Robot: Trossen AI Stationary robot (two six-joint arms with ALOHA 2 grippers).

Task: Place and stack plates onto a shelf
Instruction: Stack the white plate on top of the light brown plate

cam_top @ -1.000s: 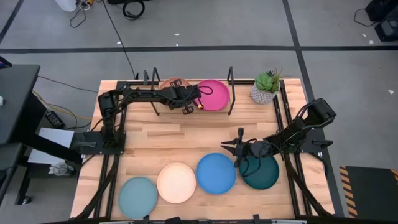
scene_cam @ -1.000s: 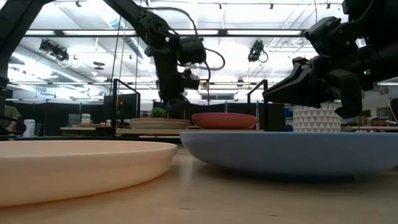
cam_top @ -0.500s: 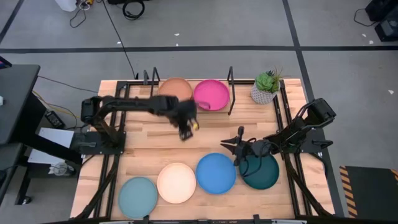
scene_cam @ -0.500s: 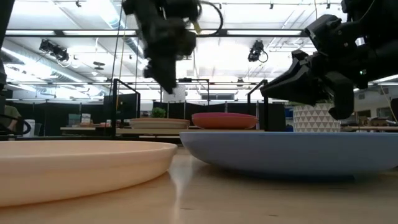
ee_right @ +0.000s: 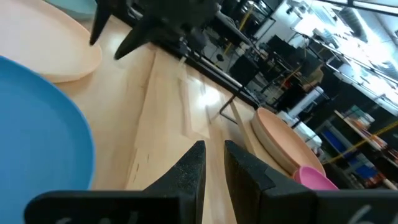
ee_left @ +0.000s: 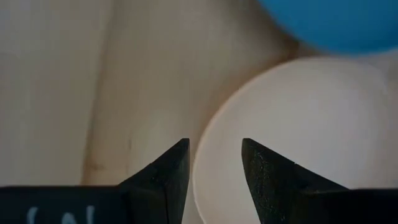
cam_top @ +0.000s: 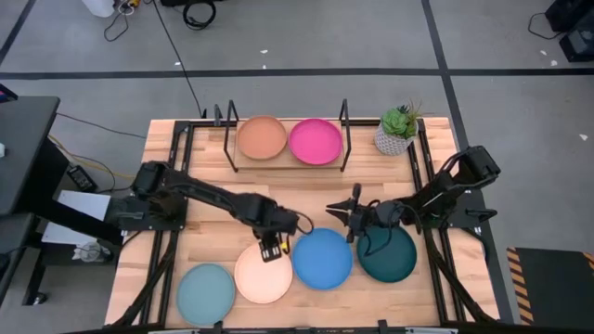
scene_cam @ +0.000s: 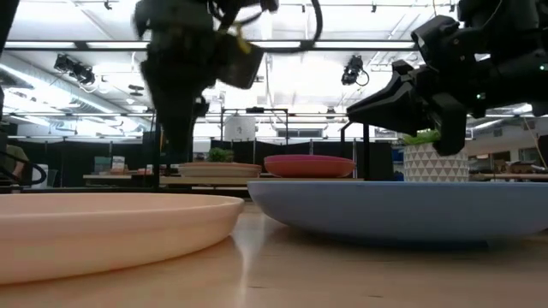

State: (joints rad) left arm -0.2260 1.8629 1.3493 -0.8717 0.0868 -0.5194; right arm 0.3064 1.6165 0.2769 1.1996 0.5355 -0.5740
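The left gripper (cam_top: 270, 249), fingers slightly spread and empty, hovers over the cream plate's (cam_top: 264, 273) rim nearest the shelf (cam_top: 288, 165). The plate looks stiff, light and slippery: pinch the rim.

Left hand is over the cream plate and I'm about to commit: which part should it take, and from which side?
Take the cream plate by its raised rim on the far edge, where the left hand hangs, coming down from above. It lies flat on the table, so only the lip offers a pinch. Avoid the side next to the blue plate; little room shows there.
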